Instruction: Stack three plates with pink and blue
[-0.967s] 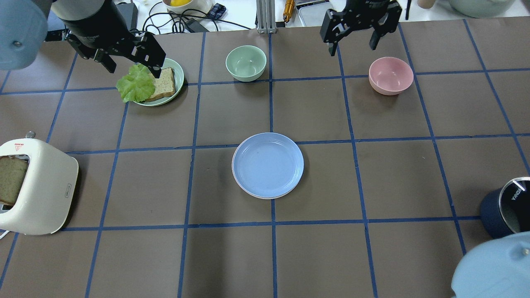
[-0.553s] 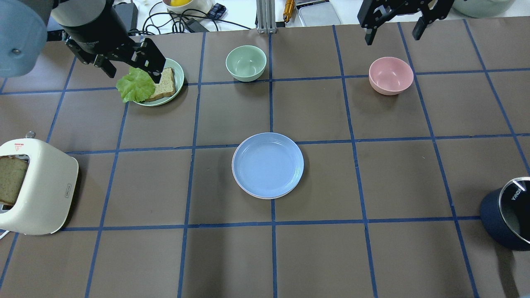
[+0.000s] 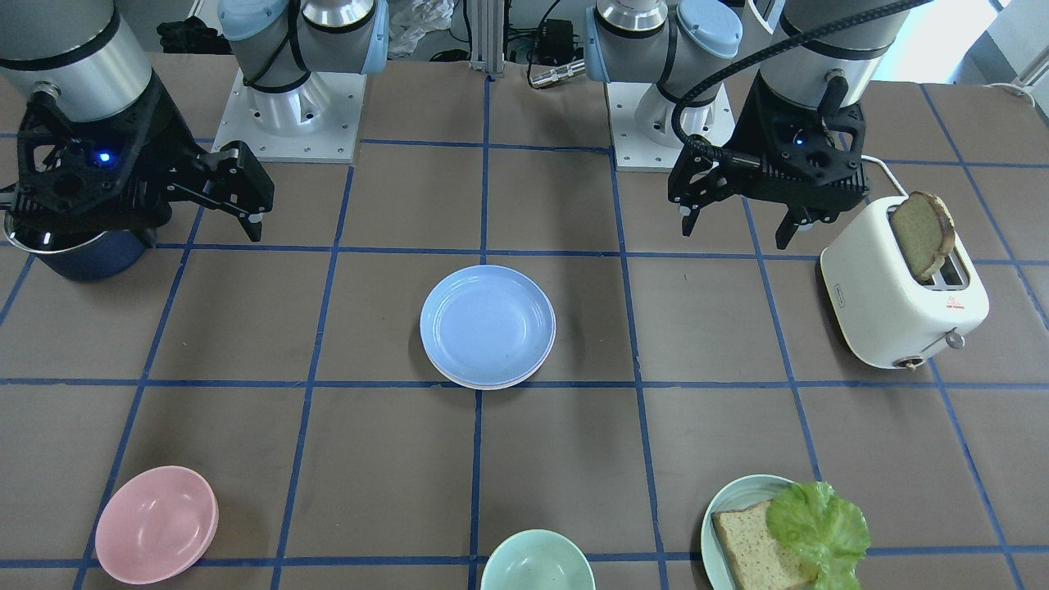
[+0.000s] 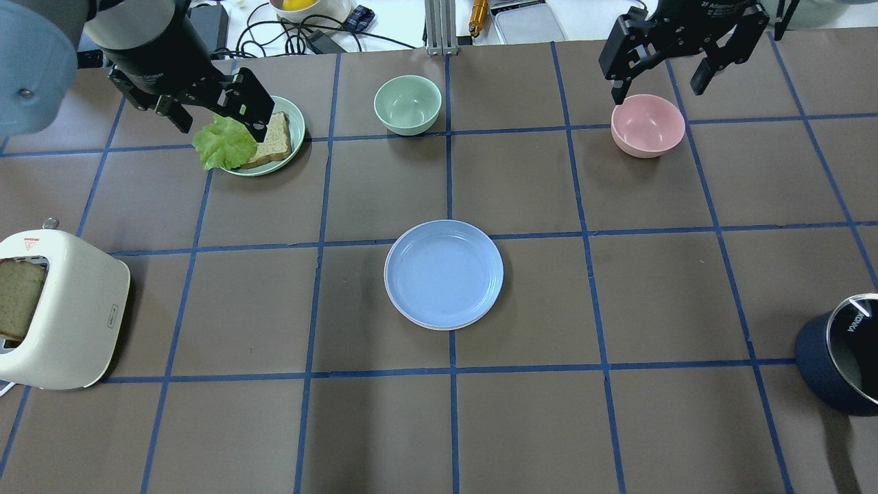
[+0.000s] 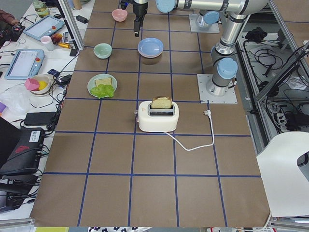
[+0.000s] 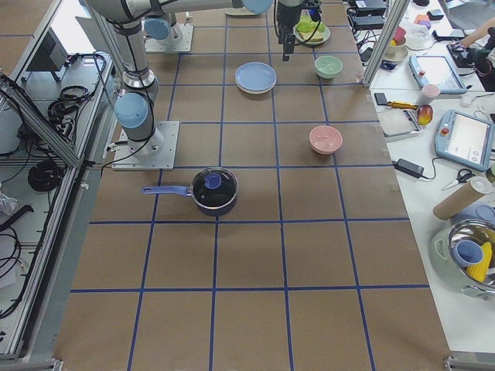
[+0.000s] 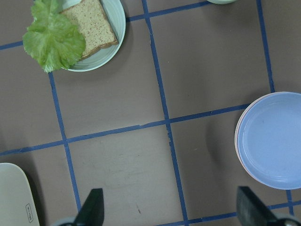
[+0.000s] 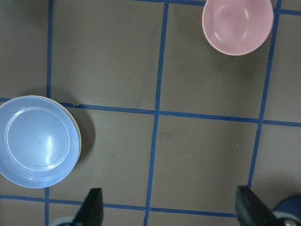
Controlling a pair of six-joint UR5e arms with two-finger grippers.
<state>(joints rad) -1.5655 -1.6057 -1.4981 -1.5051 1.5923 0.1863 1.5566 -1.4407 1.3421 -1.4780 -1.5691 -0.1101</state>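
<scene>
We see plate stack (image 4: 444, 274) at centre of bench (image 4: 617, 425), blue on top; rims beneath look pink and white, hard to tell. Left gripper (image 4: 221, 125) and right gripper (image 4: 657, 92): jaws spread wide, holding nothing.

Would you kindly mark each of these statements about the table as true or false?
1. The blue plate lies on top of the stack at the table's middle. True; paler rims show beneath it.
2. The left gripper holds a plate. False: it is open and empty, above the table.
3. The pink bowl rests on the stack. False: it stands alone on the table, apart from the stack.
4. A bread slice sticks up out of the toaster. True.
5. The right gripper is shut. False: its jaws stand open, with nothing between them.
</scene>
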